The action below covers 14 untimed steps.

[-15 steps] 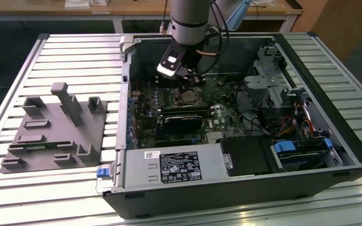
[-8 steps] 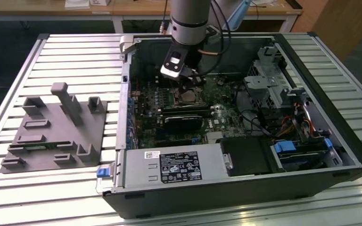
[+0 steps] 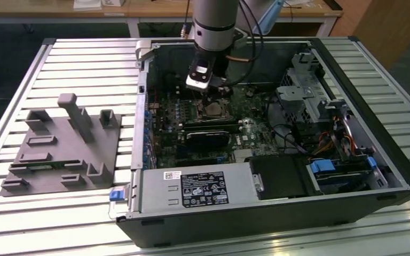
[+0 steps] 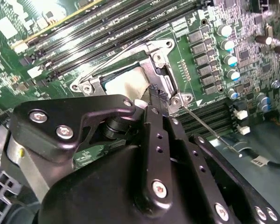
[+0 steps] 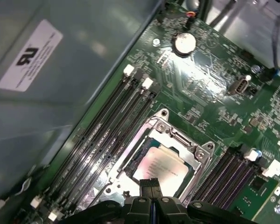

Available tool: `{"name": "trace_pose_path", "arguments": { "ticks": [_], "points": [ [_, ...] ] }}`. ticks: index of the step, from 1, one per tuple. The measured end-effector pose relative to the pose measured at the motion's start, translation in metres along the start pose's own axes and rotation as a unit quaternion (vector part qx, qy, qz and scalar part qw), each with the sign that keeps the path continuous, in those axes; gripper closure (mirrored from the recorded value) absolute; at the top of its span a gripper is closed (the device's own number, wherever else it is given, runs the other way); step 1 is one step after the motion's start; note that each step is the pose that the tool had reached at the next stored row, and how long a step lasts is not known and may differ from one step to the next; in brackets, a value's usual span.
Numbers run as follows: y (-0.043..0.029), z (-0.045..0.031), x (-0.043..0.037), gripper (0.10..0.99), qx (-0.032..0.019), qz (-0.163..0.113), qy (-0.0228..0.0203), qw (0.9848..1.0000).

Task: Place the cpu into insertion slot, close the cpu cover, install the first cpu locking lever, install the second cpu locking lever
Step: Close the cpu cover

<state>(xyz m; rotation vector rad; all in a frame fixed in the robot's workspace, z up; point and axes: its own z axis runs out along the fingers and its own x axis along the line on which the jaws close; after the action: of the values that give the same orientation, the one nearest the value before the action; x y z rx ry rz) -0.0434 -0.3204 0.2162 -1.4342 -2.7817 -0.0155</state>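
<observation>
Tool (image 5: 150, 182) closed tight, empty, tips at cpu (image 5: 163, 169) edge, cpu cover (image 5: 183, 141) down

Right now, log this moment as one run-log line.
cpu: in insertion slot | cpu cover: down over cpu | claw: shut, at cover's edge

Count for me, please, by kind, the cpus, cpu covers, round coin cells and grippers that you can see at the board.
cpu: 1
cpu cover: 1
coin cell: 1
gripper: 1
Total: 4
</observation>
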Motion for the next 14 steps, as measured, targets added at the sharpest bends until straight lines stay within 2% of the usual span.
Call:
{"name": "trace_pose_path", "arguments": {
  "ticks": [9, 14],
  "points": [
    [-0.0005, 0.0001, 0.0004, 0.980, 0.0011, -0.048, -0.0004, 0.9989],
    [-0.0007, 0.0001, 0.0005, 0.980, 0.0017, -0.077, -0.0005, 0.9970]
  ]
}}
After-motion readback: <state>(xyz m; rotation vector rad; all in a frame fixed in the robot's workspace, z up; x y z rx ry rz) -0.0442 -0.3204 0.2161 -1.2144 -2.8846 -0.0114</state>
